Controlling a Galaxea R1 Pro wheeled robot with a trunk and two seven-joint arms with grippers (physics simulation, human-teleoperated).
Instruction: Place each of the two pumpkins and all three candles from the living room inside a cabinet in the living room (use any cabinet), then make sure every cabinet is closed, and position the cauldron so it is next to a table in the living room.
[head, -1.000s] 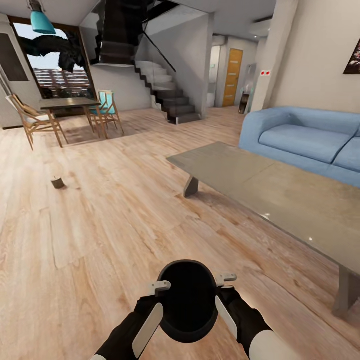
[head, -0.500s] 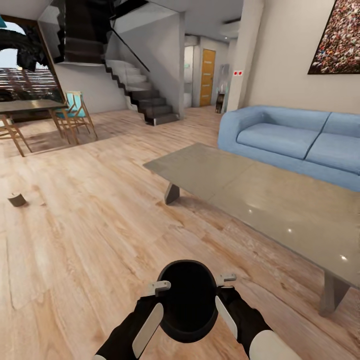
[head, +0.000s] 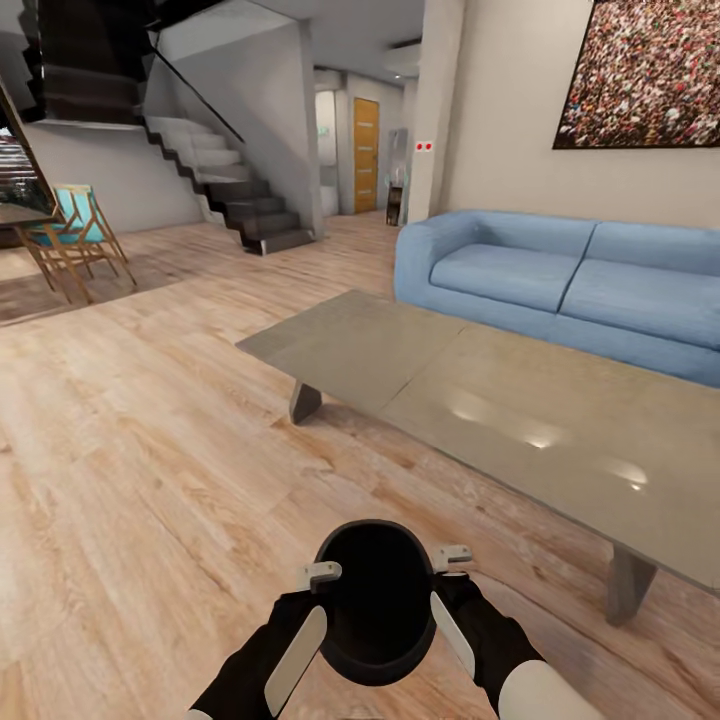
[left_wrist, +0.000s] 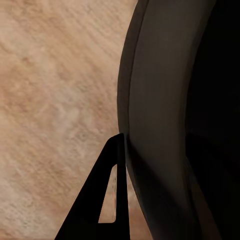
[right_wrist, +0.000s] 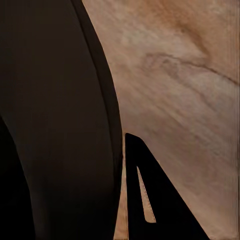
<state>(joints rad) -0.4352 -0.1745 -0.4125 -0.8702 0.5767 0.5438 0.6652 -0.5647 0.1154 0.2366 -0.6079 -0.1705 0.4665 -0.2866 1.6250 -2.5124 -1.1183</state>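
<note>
**Black cauldron carried between both arms toward the low worktop**

Black cauldron (head: 375, 600) sits clamped between the left gripper (head: 318, 578) and right gripper (head: 448, 560), each gripper's fingers closed over its rim, above the wooden floor (head: 150, 470). The grey worktop (head: 480, 400) lies near, ahead to the right, before the blue sofa (head: 560, 275). Best approach: keep both arms level, lower gently just beside the worktop's leg, release together.

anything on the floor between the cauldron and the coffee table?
No. In the head view, only bare wood floor lies between the cauldron, held between both arms, and the grey coffee table.
</note>
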